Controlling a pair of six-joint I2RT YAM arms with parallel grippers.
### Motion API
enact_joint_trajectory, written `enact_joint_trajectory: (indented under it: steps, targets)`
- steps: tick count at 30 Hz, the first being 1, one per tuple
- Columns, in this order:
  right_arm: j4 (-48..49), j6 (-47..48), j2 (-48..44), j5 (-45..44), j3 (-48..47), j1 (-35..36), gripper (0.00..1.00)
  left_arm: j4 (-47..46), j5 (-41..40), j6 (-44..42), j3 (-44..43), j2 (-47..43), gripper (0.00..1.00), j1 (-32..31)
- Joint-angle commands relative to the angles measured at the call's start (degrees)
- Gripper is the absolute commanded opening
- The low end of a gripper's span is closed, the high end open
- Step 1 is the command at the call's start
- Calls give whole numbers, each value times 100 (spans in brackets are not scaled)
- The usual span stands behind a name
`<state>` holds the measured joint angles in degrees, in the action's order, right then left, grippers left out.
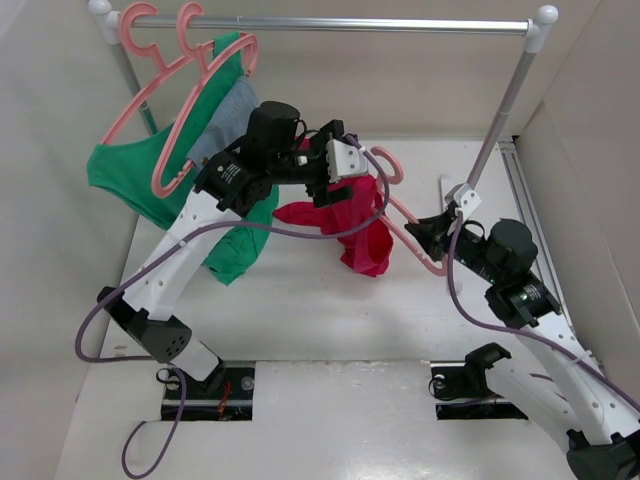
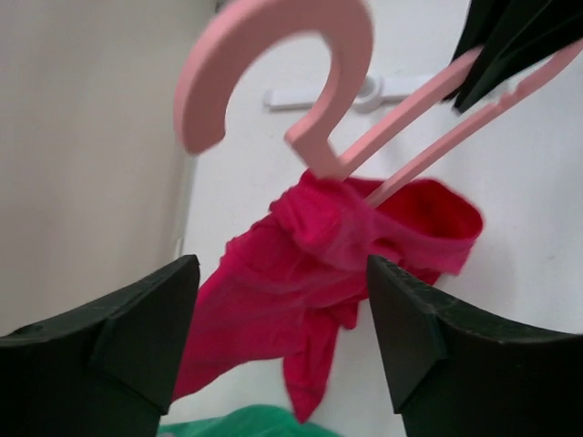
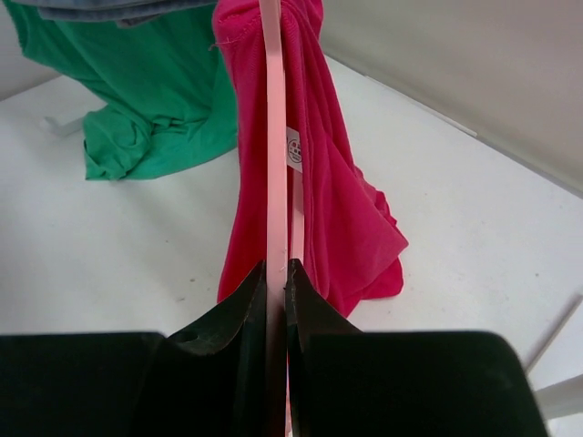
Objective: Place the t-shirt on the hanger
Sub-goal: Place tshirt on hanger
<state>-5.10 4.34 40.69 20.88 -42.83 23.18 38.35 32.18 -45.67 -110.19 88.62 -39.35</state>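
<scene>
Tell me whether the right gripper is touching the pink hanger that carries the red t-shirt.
Touching. The right wrist view shows the right gripper shut on the hanger, one finger pressed against each side of its thin bar, with no gap.

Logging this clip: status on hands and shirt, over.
Right hand shut on hanger. Left hand open, near hook. Shirt partly on, bunched. Green garment close by.

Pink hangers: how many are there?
3. First hanger and second hanger hang on the rail, top left, with green and grey clothes; third hanger, in the red t-shirt, is gripped by the right claw. None seems hidden.
</scene>
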Motion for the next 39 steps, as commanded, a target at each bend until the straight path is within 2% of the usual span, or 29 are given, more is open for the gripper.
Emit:
enact_joint_trajectory:
  steps: [1,3,7,13,17,18,20,21,26,28,32,33,34,35,39]
  targets:
    - [809,23,-96,425,-59,-24,0,-512,-116,-950,628,-301,74,217]
    - [809,23,-35,662,-120,-24,0,-775,51,-1538,1235,-424,81,218]
    - [809,23,71,996,-243,-24,0,-1285,411,-1682,1825,-565,88,218]
    - [809,23,124,1339,-296,-24,0,-1409,411,-1814,1879,-381,87,218]
    - [809,23,124,1339,-296,-24,0,-1050,543,-1946,1879,-310,55,218]
    - [809,23,124,1252,-296,-24,0,-1049,543,-1946,1879,-310,36,218]
    - [809,23,124,1103,-296,-24,0,-1048,657,-1832,1949,-397,9,218]
    - [809,23,124,1102,-296,-24,0,-1049,658,-1753,2036,-494,0,218]
    - [722,23,431,900,-366,-24,0,-1276,579,-1296,2169,-618,0,218]
    - [390,84,606,585,-550,-24,18,-1557,482,-894,2317,-670,0,278]
    - [-358,321,800,101,-1068,-24,61,-2024,289,-233,2546,-741,0,481]
    - [-525,418,800,-39,-1200,-24,76,-2076,210,-119,2599,-793,0,481]
    - [-701,419,800,-415,-1341,-24,95,-2129,209,-31,2599,-794,0,481]
    - [-1033,419,800,-619,-1629,-24,100,-2130,122,31,2651,-794,0,542]
    - [-1623,262,660,-1787,-2132,-24,100,-2428,-203,558,2775,-794,0,543]
